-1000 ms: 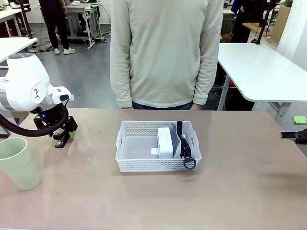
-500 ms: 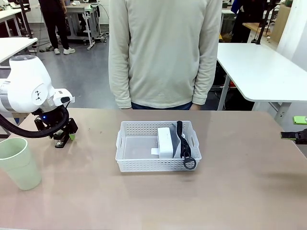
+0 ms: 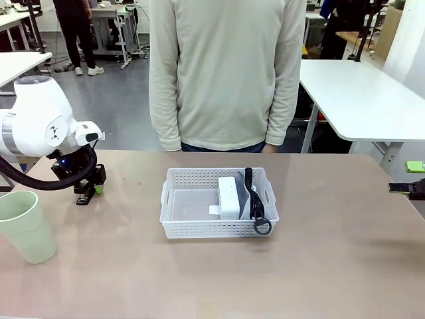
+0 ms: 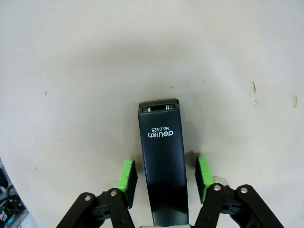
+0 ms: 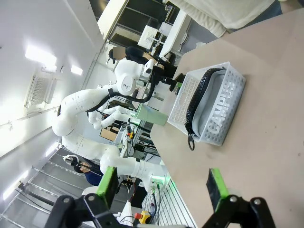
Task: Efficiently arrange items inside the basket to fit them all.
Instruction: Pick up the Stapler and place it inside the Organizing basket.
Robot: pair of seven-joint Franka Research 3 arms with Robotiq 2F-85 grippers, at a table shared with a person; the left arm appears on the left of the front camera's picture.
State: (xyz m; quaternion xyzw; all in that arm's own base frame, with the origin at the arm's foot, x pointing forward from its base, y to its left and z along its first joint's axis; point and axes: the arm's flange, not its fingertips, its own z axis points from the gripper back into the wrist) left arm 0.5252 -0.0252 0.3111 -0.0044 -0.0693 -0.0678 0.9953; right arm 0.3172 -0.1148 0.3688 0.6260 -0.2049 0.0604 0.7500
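On the bare tabletop lies the black stapler (image 4: 161,152), lengthwise between my left gripper's (image 4: 166,176) green pads. The pads stand open on either side of it with a small gap each. In the front view that left gripper (image 3: 86,191) is low over the table at the far left. The pale green cup (image 3: 24,226) stands in front of it. The white basket (image 3: 182,206) sits mid-table with the white clock (image 3: 229,197) and the grey "CAMPUS" pouch (image 5: 223,111) upright at its right end. The pouch's black strap (image 3: 256,211) hangs over the rim. My right gripper (image 5: 163,186) is open and empty.
A person in a cream sweater (image 3: 226,73) stands at the table's far edge behind the basket. The right gripper (image 3: 406,179) hovers at the table's right edge. The basket's left half holds a small white label (image 3: 214,210).
The left arm has shifted slightly, its gripper edging a little back and left while staying around the stapler. Basket, cup and right gripper are unmoved.
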